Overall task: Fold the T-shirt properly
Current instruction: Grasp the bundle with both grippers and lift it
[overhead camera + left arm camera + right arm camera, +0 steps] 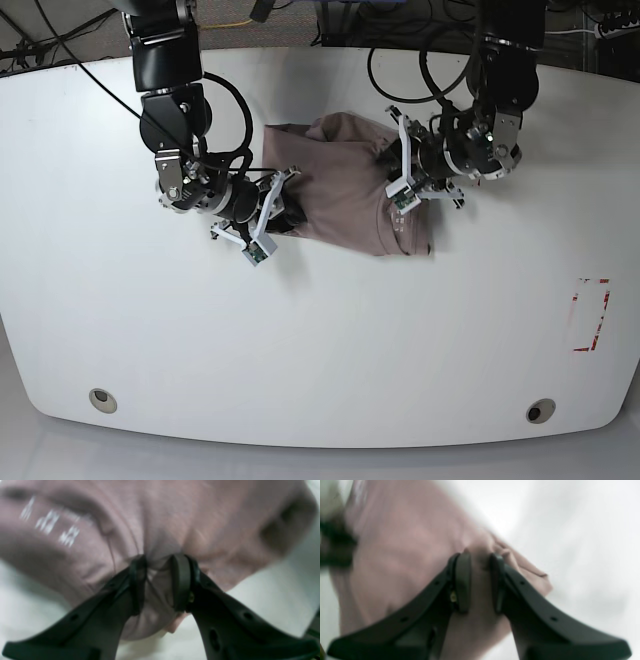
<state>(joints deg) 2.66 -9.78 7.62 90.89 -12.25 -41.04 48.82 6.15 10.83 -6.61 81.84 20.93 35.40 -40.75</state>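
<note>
Both arms are holding the T-shirt [340,195] up at once, one at each side of it. The shirt is bunched toward the far middle of the white table [320,340], already gathered into a rough, partly folded heap rather than spread flat. The left gripper [160,580] has its jaws drawn close together with a thick pinch of mauve cloth squeezed between them, near an edge of the fabric; some pale lettering [50,522] shows blurred on the cloth beyond. The right gripper [480,580] looks much the same from its own camera: jaws nearly closed, a ridge of fabric caught between the pads, with a loose corner of cloth hanging just past them.

My reading is that this is the lift stage of a fold, both sides held and the cloth already being moved. Next the two arms would need to move together and keep the cloth taut between them, then bring the held edge across the body of the shirt and lay it down evenly. If one arm leads, the fold will likely skew or the cloth will bunch further.
</note>
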